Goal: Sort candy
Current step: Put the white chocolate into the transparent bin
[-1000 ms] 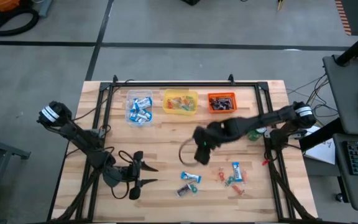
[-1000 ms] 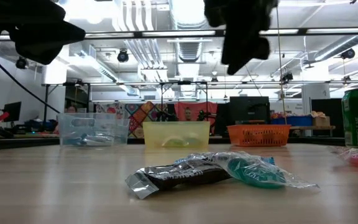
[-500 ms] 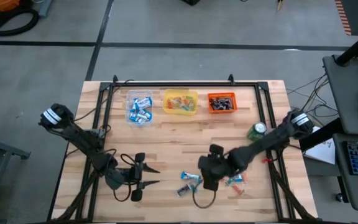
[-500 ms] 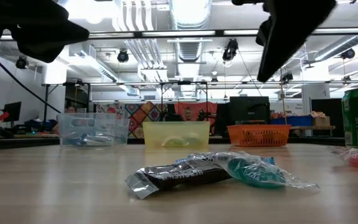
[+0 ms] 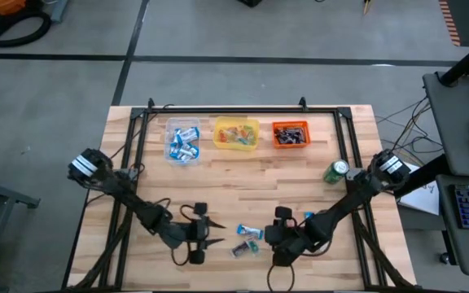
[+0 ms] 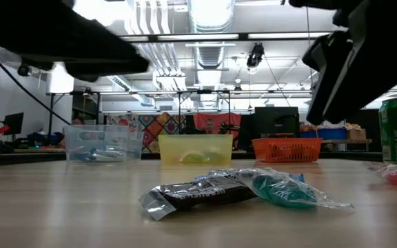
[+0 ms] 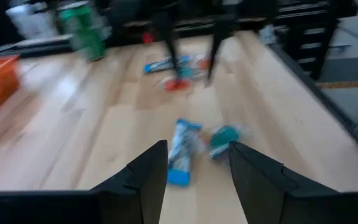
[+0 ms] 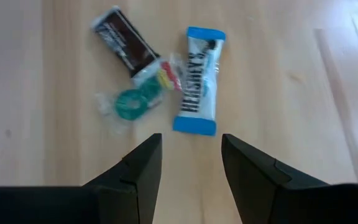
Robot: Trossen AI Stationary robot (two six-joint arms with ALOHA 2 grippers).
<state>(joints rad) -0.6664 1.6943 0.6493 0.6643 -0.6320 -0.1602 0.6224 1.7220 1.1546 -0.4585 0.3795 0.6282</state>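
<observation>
A small heap of candy lies near the table's front edge: a blue-and-white bar, a dark brown bar and a green ring sweet, the bars flat on the wood. In the high view this heap lies between my two grippers. My left gripper stands open just to its left, pointing at it. My right gripper hangs open above its right side, slanting down. More candy lies to the right, partly under my right arm.
Three tubs stand in a row at the far edge: clear, yellow, orange, each with sweets in it. A green can stands at the right. Black frame rails run along both sides of the table.
My right gripper has swung from the table's middle toward the near edge and come down, rolling as it went, to just right of the candy heap. My left gripper has moved toward the right, closer to the heap. The candy has stayed still.
</observation>
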